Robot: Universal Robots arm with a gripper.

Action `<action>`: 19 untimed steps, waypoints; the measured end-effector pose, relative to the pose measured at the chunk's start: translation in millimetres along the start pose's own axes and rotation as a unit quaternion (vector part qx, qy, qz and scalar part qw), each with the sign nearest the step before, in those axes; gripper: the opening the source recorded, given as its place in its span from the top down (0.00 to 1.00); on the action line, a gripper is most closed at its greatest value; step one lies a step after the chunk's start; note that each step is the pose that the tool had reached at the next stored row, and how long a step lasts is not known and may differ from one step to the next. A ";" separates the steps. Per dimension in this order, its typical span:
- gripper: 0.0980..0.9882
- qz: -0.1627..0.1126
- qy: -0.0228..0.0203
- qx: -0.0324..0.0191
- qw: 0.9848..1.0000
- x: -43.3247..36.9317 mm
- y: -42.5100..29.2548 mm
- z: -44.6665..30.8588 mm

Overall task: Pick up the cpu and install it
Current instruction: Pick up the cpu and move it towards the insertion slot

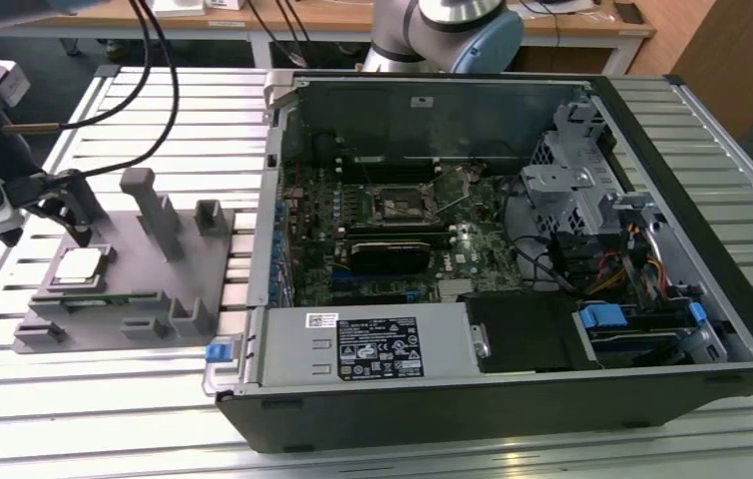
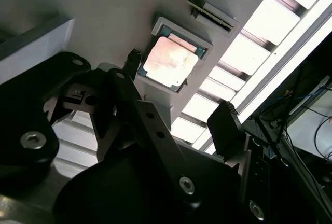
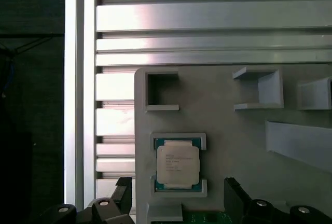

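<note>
The cpu [image 1: 80, 264] [image 2: 170, 62] [image 3: 178, 164], a small square chip with a pale metal top, lies flat in its pocket on the grey plastic fixture [image 1: 150, 289] [image 3: 233, 146], which sits toward the exterior view's left. My gripper [image 1: 74, 222] [image 2: 179, 94] [image 3: 178, 183] hangs just above the chip, open, holding nothing. One black finger [image 3: 124, 189] stands on one side of the chip and the other finger [image 3: 232, 193] on the opposite side. Neither finger touches it. The open computer case [image 1: 695, 200] holds the motherboard, whose square socket [image 1: 396, 205] is near its middle.
Grey posts [image 1: 150, 210] rise from the fixture beside the gripper. A green memory stick [image 1: 97, 296] [image 3: 202, 218] lies along the fixture next to the chip. The labelled silver-grey power supply [image 1: 376, 344] sits at the case's front. Cables [image 1: 150, 60] trail over the slatted metal table [image 1: 110, 419].
</note>
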State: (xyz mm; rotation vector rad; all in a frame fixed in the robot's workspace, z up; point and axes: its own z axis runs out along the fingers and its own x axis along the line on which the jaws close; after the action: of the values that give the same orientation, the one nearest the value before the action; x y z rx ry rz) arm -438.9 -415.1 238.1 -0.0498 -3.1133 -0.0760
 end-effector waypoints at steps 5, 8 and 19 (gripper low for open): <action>0.22 0.000 0.000 0.000 1.000 -0.2 -0.4 9.1; 0.22 0.000 0.000 0.000 1.000 -0.4 -0.7 14.6; 0.31 0.000 0.000 -0.002 1.000 -0.9 -1.6 34.5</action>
State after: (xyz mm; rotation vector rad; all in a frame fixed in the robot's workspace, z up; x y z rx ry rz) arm -439.0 -415.0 203.5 -0.0501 -3.1126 -0.0826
